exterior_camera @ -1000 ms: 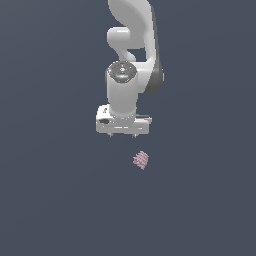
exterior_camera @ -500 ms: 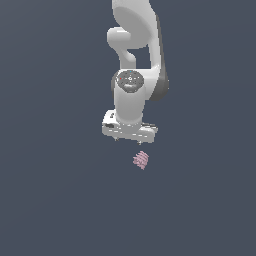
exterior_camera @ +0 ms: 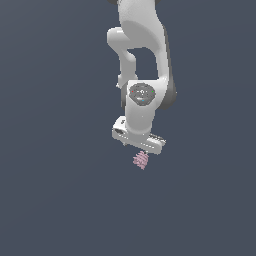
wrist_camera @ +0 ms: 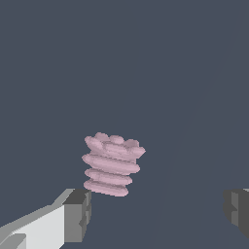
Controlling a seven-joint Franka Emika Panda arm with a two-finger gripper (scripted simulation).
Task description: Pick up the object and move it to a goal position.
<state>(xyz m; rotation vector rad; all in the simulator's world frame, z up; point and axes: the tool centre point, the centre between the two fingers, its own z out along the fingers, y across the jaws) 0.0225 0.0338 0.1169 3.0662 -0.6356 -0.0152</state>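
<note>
The object (exterior_camera: pixel 141 160) is a tiny pale pink ribbed lump on the dark grey floor, just below the white hand in the exterior view. In the wrist view the object (wrist_camera: pixel 112 165) stands ahead of the fingers, close to one grey fingertip (wrist_camera: pixel 78 215) and far from the other (wrist_camera: pixel 237 209). My gripper (wrist_camera: pixel 156 214) is open and empty, with its jaws wide apart. In the exterior view the gripper (exterior_camera: pixel 140 148) hangs from the white arm directly over the object, and its fingertips are hard to make out.
The dark grey floor (exterior_camera: pixel 55 200) stretches flat on all sides. The white arm (exterior_camera: pixel 142 55) rises from the hand toward the top of the exterior view. No goal marker shows.
The arm has swung down and toward the exterior view's right. The hand has tilted and now sits right above the object. The object has not moved.
</note>
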